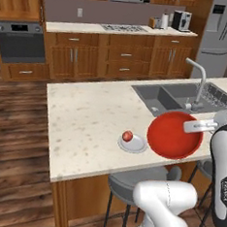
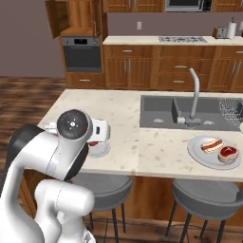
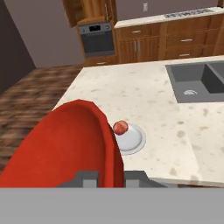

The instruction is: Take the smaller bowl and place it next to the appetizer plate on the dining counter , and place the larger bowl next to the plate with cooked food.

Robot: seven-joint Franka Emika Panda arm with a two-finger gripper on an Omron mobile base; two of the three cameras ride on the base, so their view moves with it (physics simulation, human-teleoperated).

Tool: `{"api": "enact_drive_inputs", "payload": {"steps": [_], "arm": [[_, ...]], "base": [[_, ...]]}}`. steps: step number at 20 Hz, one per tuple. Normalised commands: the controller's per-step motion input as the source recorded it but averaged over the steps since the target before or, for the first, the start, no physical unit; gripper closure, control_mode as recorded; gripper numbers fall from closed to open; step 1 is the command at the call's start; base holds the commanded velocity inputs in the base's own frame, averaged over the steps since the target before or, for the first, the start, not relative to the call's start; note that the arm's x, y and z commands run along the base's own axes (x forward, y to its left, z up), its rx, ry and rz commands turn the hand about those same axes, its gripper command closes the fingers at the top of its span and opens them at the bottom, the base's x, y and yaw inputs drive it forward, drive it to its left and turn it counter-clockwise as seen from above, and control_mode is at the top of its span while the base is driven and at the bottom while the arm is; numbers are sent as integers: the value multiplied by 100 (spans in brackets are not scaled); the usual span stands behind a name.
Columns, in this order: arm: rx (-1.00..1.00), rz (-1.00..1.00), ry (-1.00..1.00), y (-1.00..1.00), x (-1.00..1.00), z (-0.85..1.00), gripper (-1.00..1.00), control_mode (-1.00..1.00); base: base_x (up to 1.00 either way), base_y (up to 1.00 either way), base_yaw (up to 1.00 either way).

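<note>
- Wood-cabinet kitchen, plank floor, wall oven (image 1: 20,41), cooktop on back counter, fridge at far right of left base view.
- Dining counter (image 1: 86,118): long beige speckled stone slab on wooden base, grey stools tucked under its near edge.
- Inset grey sink (image 2: 161,111) with tall curved tap (image 2: 193,95); dish rack in the right basin.
- Appetizer plate (image 1: 133,143): small, round, grey-white, near counter's front edge, one small red apple-like item (image 1: 127,135) on it.
- Plate with cooked food (image 2: 213,151): larger grey round plate, in front of sink's right basin toward front edge, sausage in bun plus reddish meat piece on top.
- Smaller bowl (image 1: 174,135): plain bright red, round, glossy, nothing inside; tipped up on edge, held above counter just right of appetizer plate; contact with counter not clear.
- Gripper (image 3: 111,177): jaws pinched tight on bowl's rim, one finger each side of the wall in hand view.
- White arm reaching forward over counter's front edge, wrist roughly level, hand pointing across counter toward oven side.
- In right base view, arm's wrist and hand covering most of bowl and appetizer plate.
</note>
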Motion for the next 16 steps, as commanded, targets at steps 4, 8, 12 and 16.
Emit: {"api": "enact_drive_inputs", "payload": {"steps": [4,8,12,16], "arm": [[0,0,0,0,0,0,100,100],[0,0,0,0,0,0,100,100],[0,0,2,-53,33,-4,100,-100],[0,-2,14,-66,42,-16,100,-100]], "base": [[74,-3,0],[42,-20,0],[0,0,0],[0,0,0]]}}
